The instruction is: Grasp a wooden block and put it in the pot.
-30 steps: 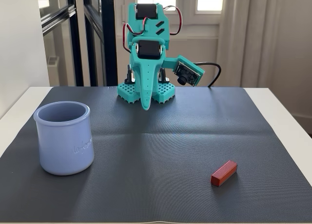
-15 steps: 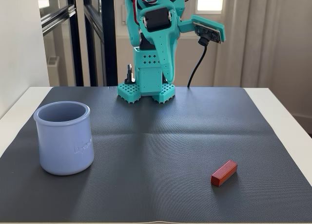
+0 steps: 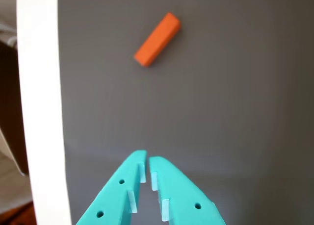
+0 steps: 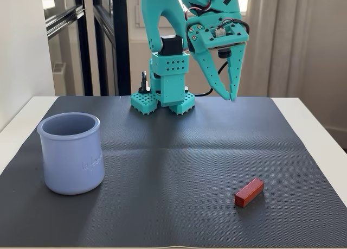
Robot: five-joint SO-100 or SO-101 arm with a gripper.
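The wooden block [image 4: 249, 192] is a small reddish-brown bar lying flat on the dark mat at the front right of the fixed view. In the wrist view it [image 3: 158, 39] looks orange and lies slanted, well ahead of the fingertips. The lavender-blue pot [image 4: 71, 152] stands upright on the mat's left side, empty as far as I can see; it is out of the wrist view. My teal gripper [image 4: 232, 95] hangs high above the mat near the arm's base, far from both. In the wrist view the gripper [image 3: 147, 159] has its tips nearly touching and holds nothing.
The dark ribbed mat [image 4: 179, 167] covers a white table [image 4: 320, 140]; the table's white edge [image 3: 41, 112] runs down the left of the wrist view. The arm's teal base [image 4: 162, 100] stands at the mat's back edge. Windows and curtains stand behind.
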